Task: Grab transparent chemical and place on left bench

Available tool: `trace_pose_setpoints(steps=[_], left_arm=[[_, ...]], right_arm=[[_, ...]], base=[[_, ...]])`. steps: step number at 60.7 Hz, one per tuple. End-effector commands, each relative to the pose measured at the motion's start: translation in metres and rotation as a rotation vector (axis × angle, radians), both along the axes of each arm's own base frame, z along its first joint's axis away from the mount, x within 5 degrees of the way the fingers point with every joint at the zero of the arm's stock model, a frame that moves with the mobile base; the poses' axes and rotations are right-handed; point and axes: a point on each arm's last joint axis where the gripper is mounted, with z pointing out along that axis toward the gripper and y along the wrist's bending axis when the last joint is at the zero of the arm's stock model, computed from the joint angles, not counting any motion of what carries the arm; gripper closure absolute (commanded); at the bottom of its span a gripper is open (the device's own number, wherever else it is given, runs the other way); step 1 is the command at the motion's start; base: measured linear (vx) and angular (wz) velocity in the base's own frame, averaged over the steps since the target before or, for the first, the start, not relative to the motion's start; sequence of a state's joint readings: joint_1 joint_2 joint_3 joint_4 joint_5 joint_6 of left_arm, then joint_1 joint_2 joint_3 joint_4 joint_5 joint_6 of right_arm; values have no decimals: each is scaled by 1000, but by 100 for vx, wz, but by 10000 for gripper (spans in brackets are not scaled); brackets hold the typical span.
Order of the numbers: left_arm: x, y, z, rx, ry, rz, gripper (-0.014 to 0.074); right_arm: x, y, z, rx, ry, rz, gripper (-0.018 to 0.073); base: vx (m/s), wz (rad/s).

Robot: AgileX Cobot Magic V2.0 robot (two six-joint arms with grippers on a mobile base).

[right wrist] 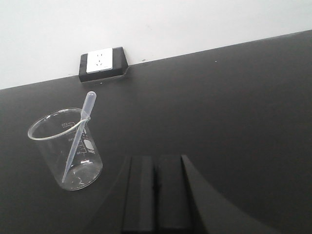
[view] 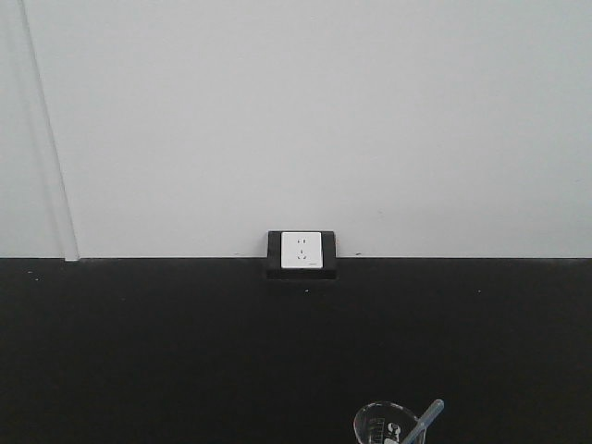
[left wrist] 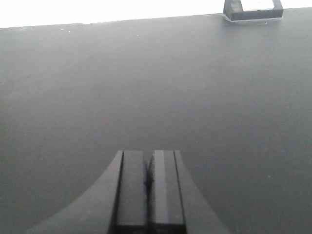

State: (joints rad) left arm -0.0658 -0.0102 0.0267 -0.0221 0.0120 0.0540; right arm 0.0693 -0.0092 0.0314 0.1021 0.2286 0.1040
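The transparent chemical (right wrist: 78, 139), a thin translucent pipette, leans inside a small glass beaker (right wrist: 67, 151) on the matte black bench top (right wrist: 234, 112); its bulb pokes above the rim. In the front view the pipette (view: 427, 418) and the beaker's rim (view: 384, 424) show at the bottom edge. My right gripper (right wrist: 155, 158) hovers low to the right of the beaker, shut, with nothing between its pads. My left gripper (left wrist: 148, 153) is shut and empty over bare black bench top (left wrist: 146, 87). Whether this counter is the left bench I cannot tell.
A white wall socket in a black frame (view: 302, 252) sits where the black top meets the white wall (view: 305, 111); it also shows in the right wrist view (right wrist: 102, 62) behind the beaker and in the left wrist view's top right corner (left wrist: 252, 10).
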Motion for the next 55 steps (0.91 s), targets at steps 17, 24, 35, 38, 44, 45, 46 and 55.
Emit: trace_pose_setpoints(steps=[17,24,35,38,44,45,46,55], left_arm=[[-1,0,3,-14,-81,-1,600],[-1,0,3,-14,-81,-1,600],[-1,0,3,-14,-81,-1,600],[-1,0,3,-14,-81,-1,600],[-1,0,3,-14,-81,-1,600],[-1,0,3,-14,-81,-1,600],[-1,0,3,-14,-81,-1,600],[-1,0,3,-14,-81,-1,600]], right_arm=[[0,-1,6,-4,-90,-10,567],[1,-1,9,0,-117,-13,567],[-2,-4,37,22,-385,-39,567],[-5,-4,50,27,-446,-43,567],[-7,-4,77,2,-490,-43,567],[-7,-4,84,-8,-501,-43,567],[-5,-4,86,-12,-493,-43,567],[17,-1,136,-80,-462,-37,567]], base=[[0,0],[0,0],[0,0],[0,0],[0,0],[0,0],[0,0],[0,0]])
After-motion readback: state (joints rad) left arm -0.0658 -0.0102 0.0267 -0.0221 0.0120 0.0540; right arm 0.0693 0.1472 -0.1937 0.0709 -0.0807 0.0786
